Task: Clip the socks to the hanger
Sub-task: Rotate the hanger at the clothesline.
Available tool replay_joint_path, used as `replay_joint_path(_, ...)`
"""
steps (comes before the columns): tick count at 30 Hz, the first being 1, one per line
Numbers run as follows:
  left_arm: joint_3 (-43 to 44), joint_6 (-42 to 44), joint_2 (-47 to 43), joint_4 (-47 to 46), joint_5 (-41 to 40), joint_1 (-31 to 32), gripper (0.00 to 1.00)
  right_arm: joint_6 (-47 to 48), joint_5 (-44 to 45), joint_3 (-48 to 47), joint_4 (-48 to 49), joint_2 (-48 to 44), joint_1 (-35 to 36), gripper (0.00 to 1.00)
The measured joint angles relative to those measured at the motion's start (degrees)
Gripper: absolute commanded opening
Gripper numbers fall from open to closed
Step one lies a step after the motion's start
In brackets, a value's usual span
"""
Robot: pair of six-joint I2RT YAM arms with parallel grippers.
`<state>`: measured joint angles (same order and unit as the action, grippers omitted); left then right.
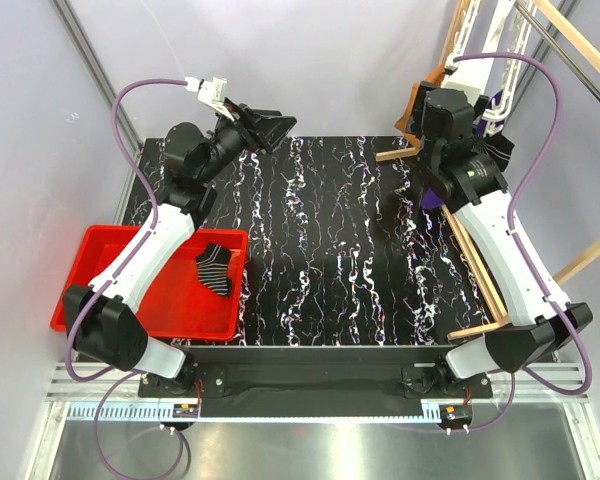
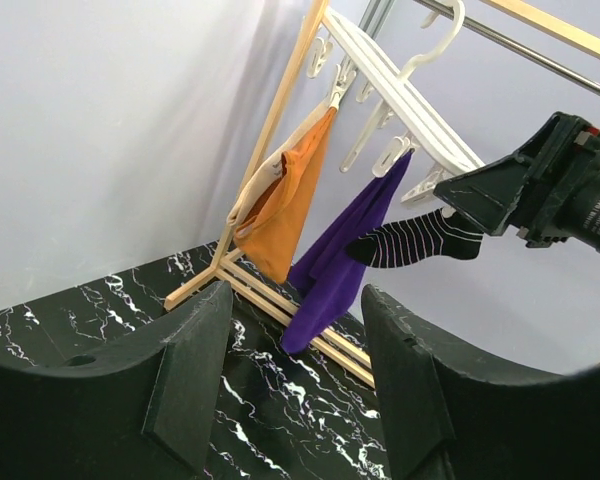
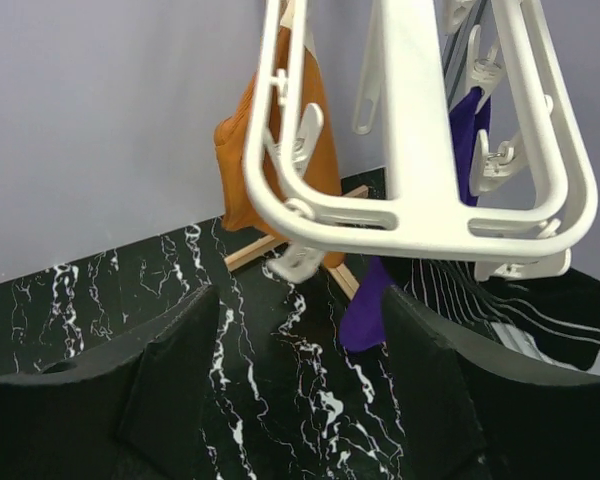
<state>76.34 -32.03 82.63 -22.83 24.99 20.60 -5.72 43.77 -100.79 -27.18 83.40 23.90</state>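
Left wrist view: left gripper (image 2: 295, 330) was seen with its jaws spread partway and nothing held between them. It was raised above the black marbled table (image 1: 330, 250) and aimed across at the wooden rack (image 2: 270, 130).

The white hanger (image 2: 410, 100) was hung on that rack. Under its clips were an orange cloth (image 2: 285, 200), a purple cloth (image 2: 340, 260) and one striped sock (image 2: 420, 243), in that order moving out from the rack's upright. The sock lay almost level, apparently held by a clip near the frame's end. The exact clip point could not be made out.

Right gripper (image 3: 298, 330) was likewise parted wide and empty, positioned just under the hanger's near end. One finger was seen just beside the sock's toe end; contact could not be determined.

A second sock (image 1: 217, 268) lay in the red bin (image 1: 100, 270) at the table's left edge, well apart from the hanger.
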Motion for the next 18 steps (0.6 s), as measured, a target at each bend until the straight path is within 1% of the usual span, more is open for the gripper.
replay_joint_path(7,0.0,0.0,0.0,0.0,0.1,0.0,0.59,-0.7,-5.2,1.6,-0.2,-0.5,-4.0,0.67)
replay_joint_path(10,0.0,0.0,0.0,0.0,0.1,0.0,0.59,-0.4,-7.9,2.4,0.0,-1.0,-4.5,0.66)
replay_joint_path(15,0.0,0.0,0.1,0.0,0.2,0.0,0.59,0.3,-12.3,3.0,0.7,-1.5,-5.0,0.6)
replay_joint_path(18,0.0,0.0,0.1,0.0,0.2,0.0,0.59,0.5,-14.2,3.0,1.2,-1.5,-5.9,0.57)
